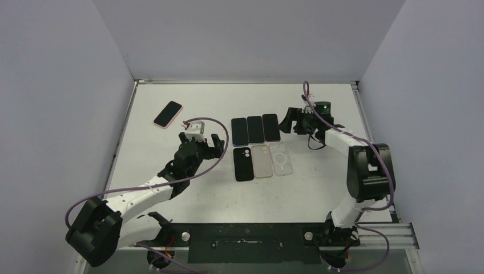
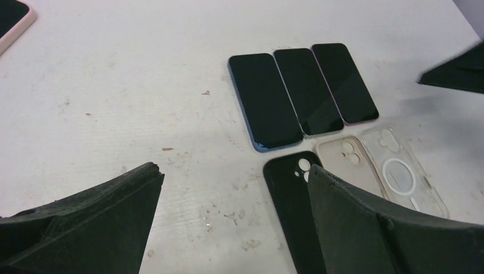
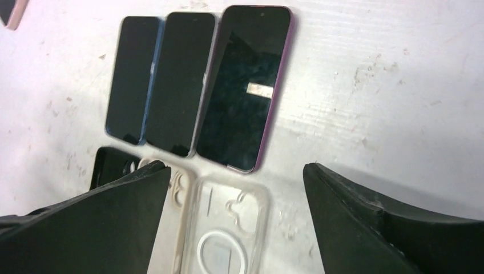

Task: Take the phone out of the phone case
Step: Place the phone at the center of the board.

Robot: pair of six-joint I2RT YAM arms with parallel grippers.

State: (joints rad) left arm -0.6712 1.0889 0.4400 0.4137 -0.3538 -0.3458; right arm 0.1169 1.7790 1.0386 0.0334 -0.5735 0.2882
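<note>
A phone in a pink phone case (image 1: 168, 114) lies screen up at the far left of the table, alone; its corner shows in the left wrist view (image 2: 11, 23). My left gripper (image 1: 201, 145) hovers to its right, nearer the middle, open with nothing between its fingers (image 2: 233, 171). My right gripper (image 1: 291, 121) is at the right end of the row of phones, open and empty (image 3: 237, 166), above the clear case (image 3: 228, 228) and the table beside it.
Three bare phones (image 1: 254, 129) lie side by side in the middle. Just nearer than them lie a black case (image 1: 243, 163), a beige case (image 1: 261, 160) and the clear case (image 1: 280, 158), all empty. Walls enclose the table at the back and sides.
</note>
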